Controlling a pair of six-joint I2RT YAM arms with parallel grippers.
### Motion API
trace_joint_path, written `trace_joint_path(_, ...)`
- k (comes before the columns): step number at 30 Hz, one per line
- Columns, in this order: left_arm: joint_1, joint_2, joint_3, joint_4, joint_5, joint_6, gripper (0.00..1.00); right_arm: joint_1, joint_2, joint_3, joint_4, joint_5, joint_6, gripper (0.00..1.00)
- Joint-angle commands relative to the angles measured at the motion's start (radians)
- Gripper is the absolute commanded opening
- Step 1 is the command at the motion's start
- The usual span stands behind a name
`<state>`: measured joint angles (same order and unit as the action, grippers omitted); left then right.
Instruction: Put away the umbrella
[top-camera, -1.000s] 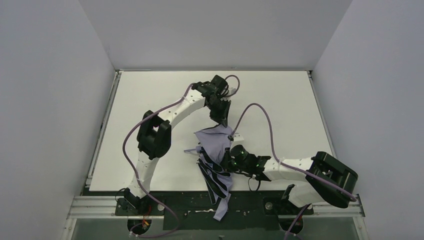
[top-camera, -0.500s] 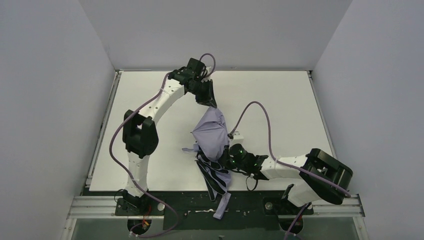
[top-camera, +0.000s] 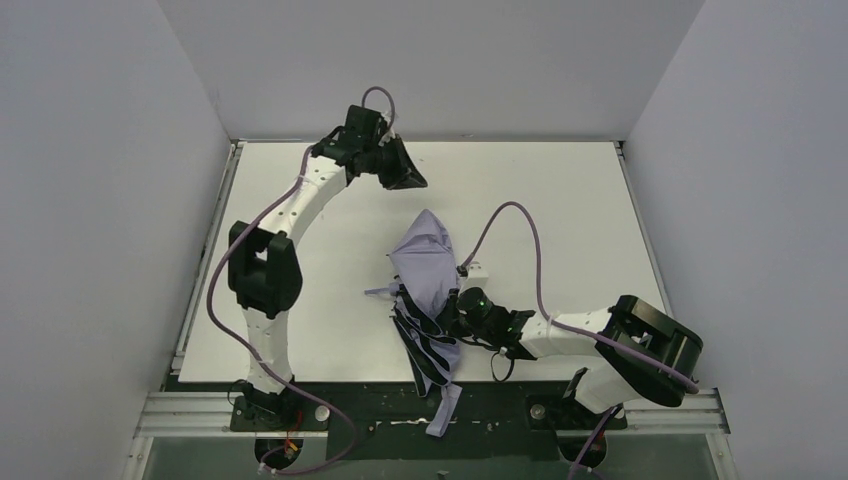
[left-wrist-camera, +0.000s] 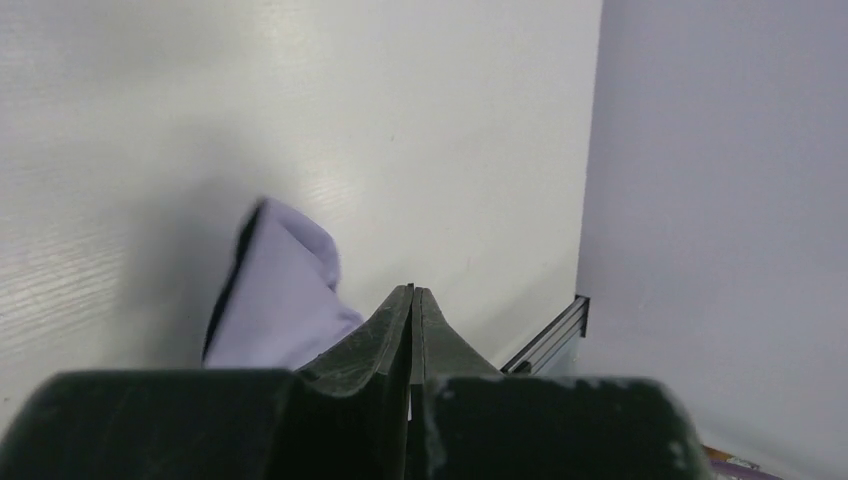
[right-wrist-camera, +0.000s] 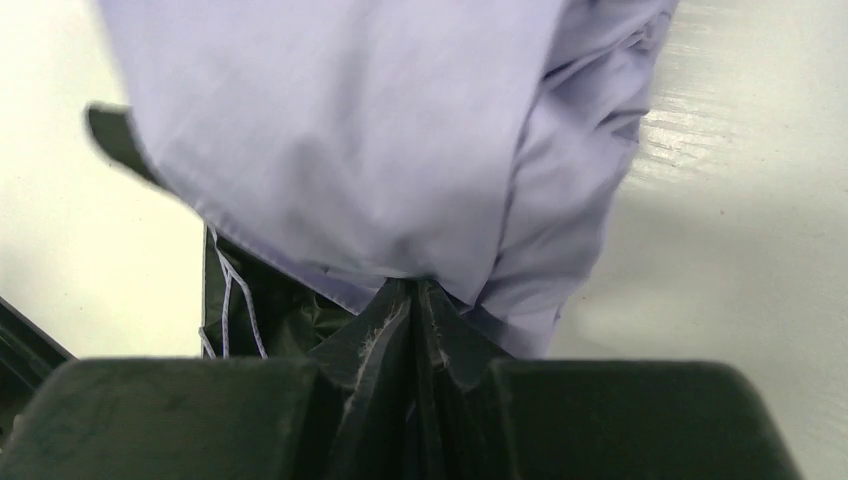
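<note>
We log the umbrella (top-camera: 425, 265) fabric as pale lavender, its underside black with thin lavender lines, possibly seams. Table (top-camera: 560, 190) white. Left arm (top-camera: 310, 195) and right arm (top-camera: 575, 335) white with black joints. Cables (top-camera: 520, 215) mauve. Left gripper (top-camera: 408, 178) and right gripper (top-camera: 455, 305) black.

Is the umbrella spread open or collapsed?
Collapsed but untidy: the umbrella lies as a loose, crumpled lavender bundle on the table, not rolled tight.

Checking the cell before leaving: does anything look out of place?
Yes. The umbrella lies crumpled, canopy loose, and its near end spills past the table edge onto the black base rail.
</note>
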<state>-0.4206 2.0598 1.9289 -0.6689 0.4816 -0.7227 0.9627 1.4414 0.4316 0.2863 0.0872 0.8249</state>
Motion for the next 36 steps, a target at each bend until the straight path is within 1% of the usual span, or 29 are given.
trace_joint_path(1,0.055,-0.141,-0.056,0.309,0.078,-0.154,0.00,0.010,0.060,-0.062,-0.226,0.014,-0.014,0.06)
trace_joint_path(6,0.051,-0.199,-0.131,0.335,0.107,-0.132,0.00,0.010,0.060,-0.063,-0.225,0.017,-0.012,0.06)
trace_joint_path(9,0.051,-0.209,-0.166,0.297,0.104,-0.061,0.00,0.011,0.061,-0.060,-0.222,0.014,-0.015,0.06)
trace_joint_path(10,0.051,-0.199,-0.164,0.271,0.104,-0.034,0.01,0.012,0.061,-0.060,-0.222,0.014,-0.014,0.06)
trace_joint_path(12,0.044,-0.160,-0.136,0.196,0.106,0.030,0.24,0.012,0.060,-0.062,-0.221,0.014,-0.013,0.06)
trace_joint_path(13,0.037,-0.143,-0.121,0.154,0.089,0.063,0.31,0.012,0.061,-0.062,-0.220,0.014,-0.012,0.06)
trace_joint_path(16,0.004,-0.097,-0.100,0.088,0.026,0.150,0.46,0.013,0.058,-0.062,-0.222,0.014,-0.013,0.07)
trace_joint_path(19,-0.025,-0.054,-0.094,0.073,-0.019,0.189,0.57,0.016,0.052,-0.062,-0.224,0.015,-0.012,0.07)
trace_joint_path(20,-0.033,-0.040,-0.089,0.066,-0.038,0.202,0.64,0.016,0.050,-0.061,-0.226,0.017,-0.011,0.07)
trace_joint_path(21,-0.039,-0.022,-0.079,0.056,-0.055,0.213,0.69,0.016,0.048,-0.060,-0.229,0.018,-0.012,0.07)
trace_joint_path(23,-0.049,0.016,-0.047,0.038,-0.073,0.233,0.72,0.019,0.044,-0.058,-0.234,0.020,-0.013,0.07)
trace_joint_path(28,-0.064,0.109,0.037,-0.020,-0.140,0.274,0.73,0.021,0.039,-0.055,-0.239,0.023,-0.017,0.07)
trace_joint_path(36,-0.064,0.232,0.148,-0.080,-0.172,0.293,0.74,0.023,0.044,-0.049,-0.239,0.024,-0.018,0.07)
